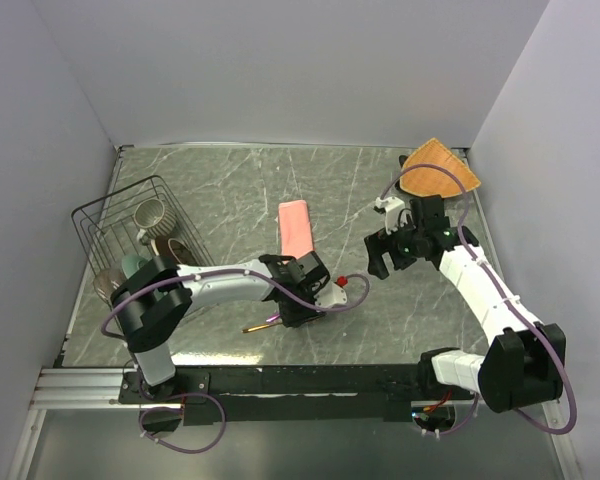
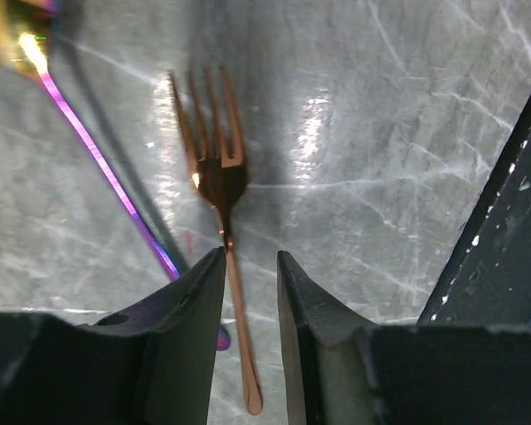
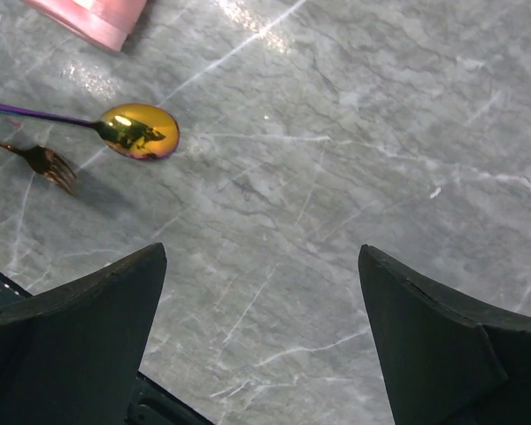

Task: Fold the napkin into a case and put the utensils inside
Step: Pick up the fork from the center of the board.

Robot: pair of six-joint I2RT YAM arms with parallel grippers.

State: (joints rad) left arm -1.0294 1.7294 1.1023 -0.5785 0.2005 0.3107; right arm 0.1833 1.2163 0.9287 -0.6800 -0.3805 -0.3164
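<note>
Two fingers of the left gripper (image 2: 250, 257) are straddling the slim handle of the fork (image 2: 218, 181), which is lying flat on the marble table (image 2: 380, 133). The jaws are standing partly apart, with a gap showing on either side of the metal, so I am calling it not yet gripped.

I am judging this step as the fork pick-up: the case (image 1: 297, 226) is already folded and lying near, just up-table of that gripper. To do it well, I am planning to drop the pads until they graze the stone, pinch square across the handle, and lift level so the thin metal cannot pivot out. The spoon (image 2: 106, 168) is lying just beside the fork, so I am minding the finger on that side.

The right gripper (image 3: 261, 252) is hanging spread wide over bare table, holding nothing. Its wrist view is showing the spoon's bowl sharply and a corner of the case, which the left wrist view is leaving out. Only the overhead view is showing the wire rack (image 1: 130, 225) and the woven mat (image 1: 440, 165).
</note>
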